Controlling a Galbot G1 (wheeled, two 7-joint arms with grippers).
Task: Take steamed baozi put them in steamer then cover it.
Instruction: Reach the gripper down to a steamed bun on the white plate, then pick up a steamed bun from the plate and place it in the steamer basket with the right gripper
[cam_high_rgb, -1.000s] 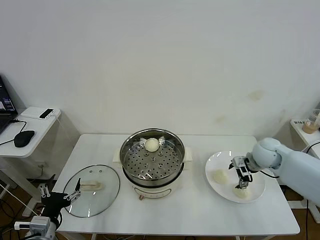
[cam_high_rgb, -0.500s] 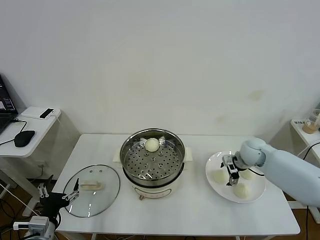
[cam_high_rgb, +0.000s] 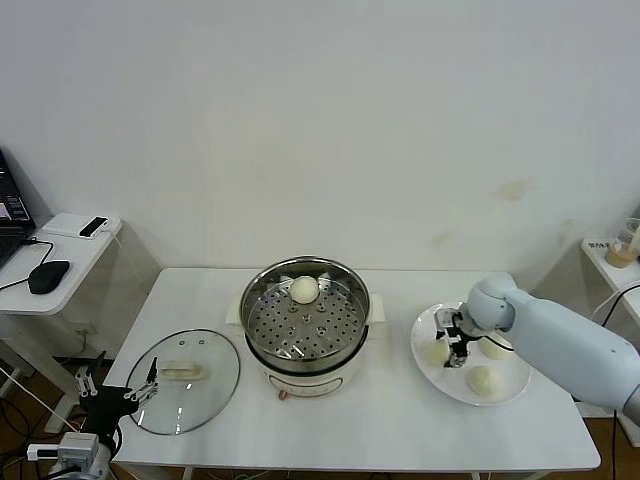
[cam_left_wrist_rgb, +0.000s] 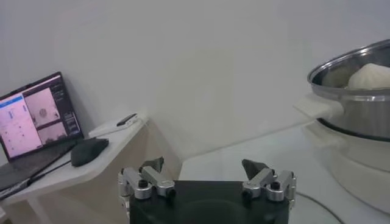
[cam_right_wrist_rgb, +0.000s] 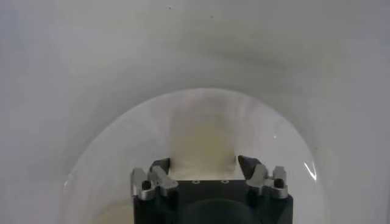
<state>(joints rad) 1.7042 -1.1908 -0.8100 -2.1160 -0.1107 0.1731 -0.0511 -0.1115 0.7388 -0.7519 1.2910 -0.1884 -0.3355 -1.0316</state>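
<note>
The steel steamer (cam_high_rgb: 305, 325) stands mid-table on its cream pot base with one steamed baozi (cam_high_rgb: 303, 289) at its far side. Three more baozi lie on the white plate (cam_high_rgb: 440, 390) to the right. My right gripper (cam_high_rgb: 452, 345) is low over the plate, closing on the leftmost baozi (cam_high_rgb: 435, 352). In the right wrist view this bun (cam_right_wrist_rgb: 201, 137) fills the gap of the right gripper (cam_right_wrist_rgb: 204, 161), touching both fingers. The glass cover (cam_high_rgb: 183, 380) lies flat on the left. My left gripper (cam_high_rgb: 150, 390) hangs open at the cover's near-left edge, holding nothing.
Two loose buns (cam_high_rgb: 495, 347) (cam_high_rgb: 483, 380) lie on the plate just right of the gripper. A side table (cam_high_rgb: 60, 245) with a mouse and laptop stands at far left. In the left wrist view the steamer rim (cam_left_wrist_rgb: 359, 79) is to the right of the open left gripper (cam_left_wrist_rgb: 204, 170).
My right gripper has moved left across the plate from the front bun to the leftmost bun, and its jaws have narrowed onto it. The left arm has hardly moved.
</note>
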